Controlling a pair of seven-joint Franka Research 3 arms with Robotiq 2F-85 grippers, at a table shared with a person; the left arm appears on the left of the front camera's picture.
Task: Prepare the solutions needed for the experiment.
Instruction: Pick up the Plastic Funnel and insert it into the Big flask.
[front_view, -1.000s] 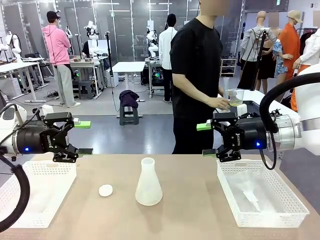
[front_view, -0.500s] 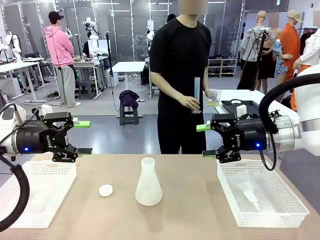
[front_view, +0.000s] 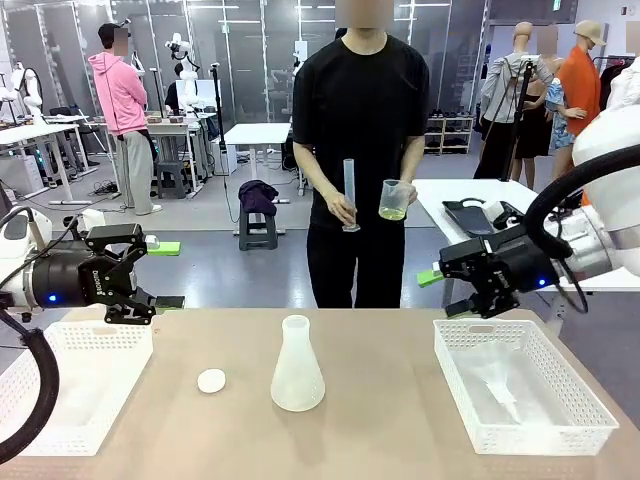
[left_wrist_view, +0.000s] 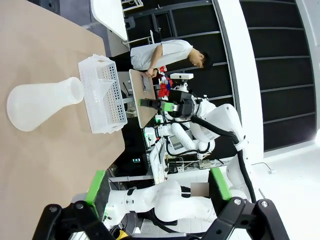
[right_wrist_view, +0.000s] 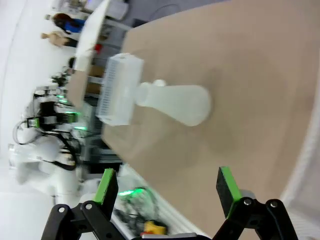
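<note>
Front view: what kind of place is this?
Probably a robotics lab bench staged for chemistry work: a conical flask on the shared table, a person holding a graduated cylinder and a beaker of yellow-green liquid, workbenches behind.

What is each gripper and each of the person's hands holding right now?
Left gripper: open, empty.
Right gripper: open, empty.
One hand: graduated cylinder.
Other hand: beaker of yellow-green liquid.

Even, bright overhead indoor light, with a soft faint shadow under the flask (front_view: 298, 370). The right wrist view is motion-blurred beyond its green pads (right_wrist_view: 224, 187); the left wrist view is sharp, with wide-angle bending at the edges
</note>
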